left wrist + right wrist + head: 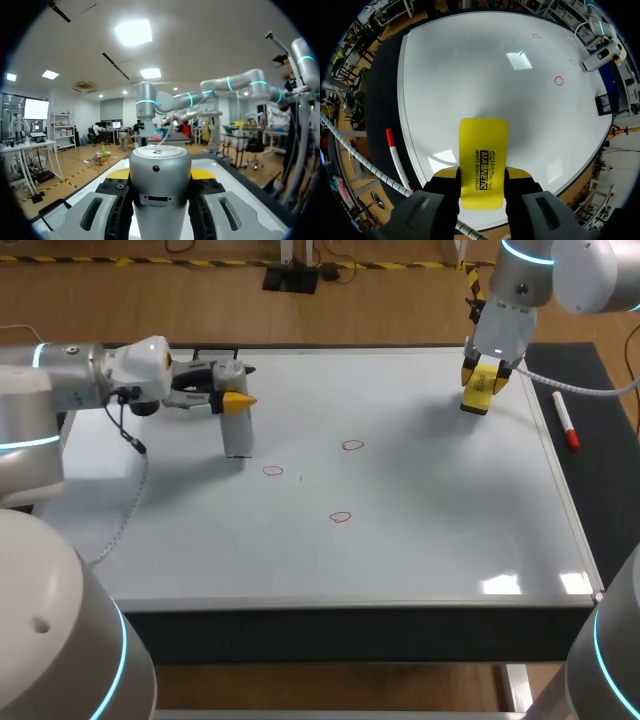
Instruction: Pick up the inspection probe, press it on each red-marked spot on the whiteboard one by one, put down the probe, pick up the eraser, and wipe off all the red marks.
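The left hand (236,395) clamps the upright grey metal cylinder probe (237,435), seemingly stiff and slick, near its top at the glossy whiteboard (420,530) left side, while the right hand (482,175) pinches the light-looking yellow rectangular eraser (484,145) by its long edges.
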Motion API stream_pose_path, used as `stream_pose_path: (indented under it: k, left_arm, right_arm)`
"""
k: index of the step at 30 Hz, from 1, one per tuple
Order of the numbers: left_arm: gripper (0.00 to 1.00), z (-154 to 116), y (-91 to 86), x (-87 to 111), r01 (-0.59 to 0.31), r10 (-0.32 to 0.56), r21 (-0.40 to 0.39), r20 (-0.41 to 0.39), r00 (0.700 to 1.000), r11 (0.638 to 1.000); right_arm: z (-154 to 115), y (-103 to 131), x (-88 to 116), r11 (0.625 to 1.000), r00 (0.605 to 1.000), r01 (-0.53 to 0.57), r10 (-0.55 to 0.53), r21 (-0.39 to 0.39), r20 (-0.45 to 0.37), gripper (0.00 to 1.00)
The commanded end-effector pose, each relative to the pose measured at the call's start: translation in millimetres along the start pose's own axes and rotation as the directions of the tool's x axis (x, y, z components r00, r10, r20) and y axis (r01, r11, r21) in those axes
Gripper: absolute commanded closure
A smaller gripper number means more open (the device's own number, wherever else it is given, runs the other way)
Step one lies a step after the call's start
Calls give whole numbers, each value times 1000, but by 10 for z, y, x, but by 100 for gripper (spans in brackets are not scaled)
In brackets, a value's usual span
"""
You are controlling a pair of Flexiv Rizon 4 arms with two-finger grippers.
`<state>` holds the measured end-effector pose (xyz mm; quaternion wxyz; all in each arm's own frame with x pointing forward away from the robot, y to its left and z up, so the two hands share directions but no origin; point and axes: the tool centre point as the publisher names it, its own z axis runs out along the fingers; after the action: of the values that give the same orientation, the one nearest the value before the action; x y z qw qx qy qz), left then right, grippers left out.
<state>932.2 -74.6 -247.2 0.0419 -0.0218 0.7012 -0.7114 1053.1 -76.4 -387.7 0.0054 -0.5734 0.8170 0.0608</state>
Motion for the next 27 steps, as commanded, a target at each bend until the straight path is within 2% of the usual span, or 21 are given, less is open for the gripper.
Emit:
stream_pose_path:
  k: [1,13,27]
  left_arm:
    - [100,-209,-105,75,-8,9,-13,57,998,1000]
    - [100,-762,-98,-65,4,3,-39,178,984,999]
    - [100,-1359,-80,-133,10,1,-31,329,944,999]
  right_arm:
    - [-8,-5,2,1000,1000,2,-2,1,-4,100]
    - [-8,-5,2,1000,1000,2,-2,1,-4,100]
    - [-8,-5,2,1000,1000,2,-2,1,-4,100]
